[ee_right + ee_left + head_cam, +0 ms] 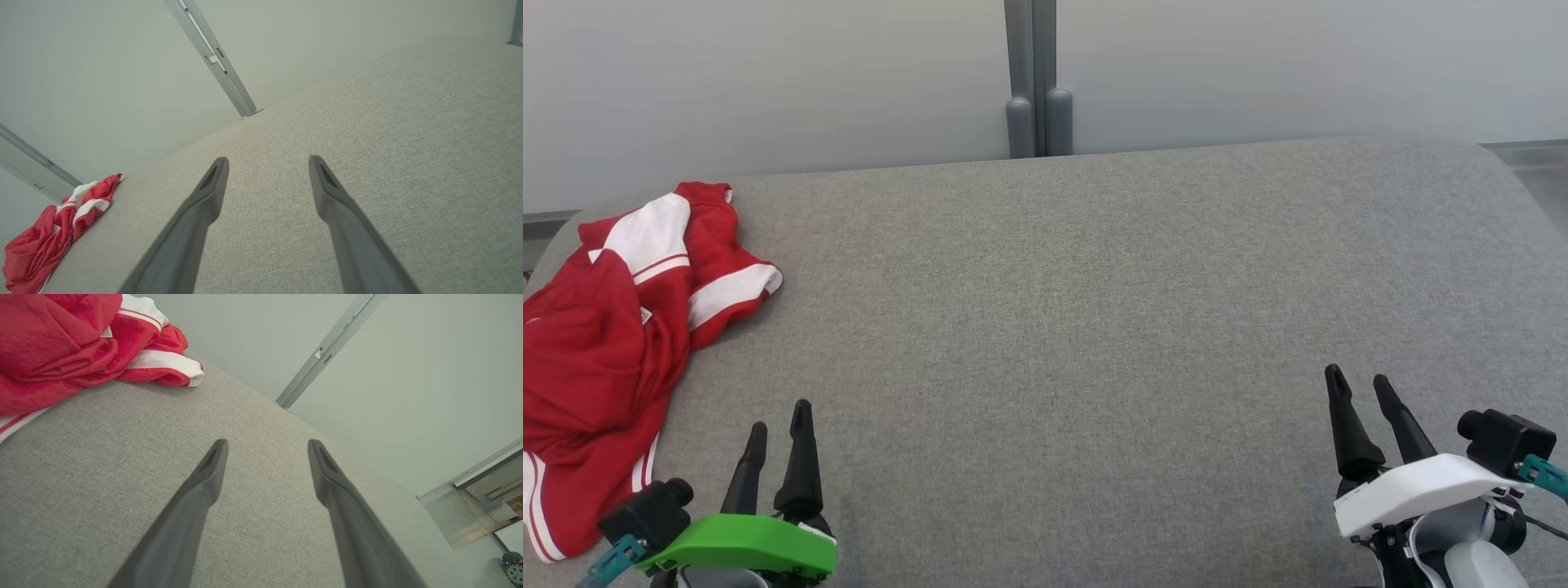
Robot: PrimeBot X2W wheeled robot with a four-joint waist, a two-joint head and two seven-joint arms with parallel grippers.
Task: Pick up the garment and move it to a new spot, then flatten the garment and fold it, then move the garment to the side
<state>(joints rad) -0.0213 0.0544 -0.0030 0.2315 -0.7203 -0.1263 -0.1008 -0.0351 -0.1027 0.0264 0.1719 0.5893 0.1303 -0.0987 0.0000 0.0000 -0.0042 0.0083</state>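
Though near, garment (596, 343) left of left gripper (780, 415), apart.

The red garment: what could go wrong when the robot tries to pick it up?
The garment lies crumpled in layers, so the open left pincer may catch several folds, which makes flattening harder. It sits near the left end of the grey surface; a sideways drag might pull it off.

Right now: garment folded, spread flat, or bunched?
Bunched. The red garment lies in a crumpled heap at the left edge of the grey surface, white-striped parts twisted over each other, no neat fold lines.
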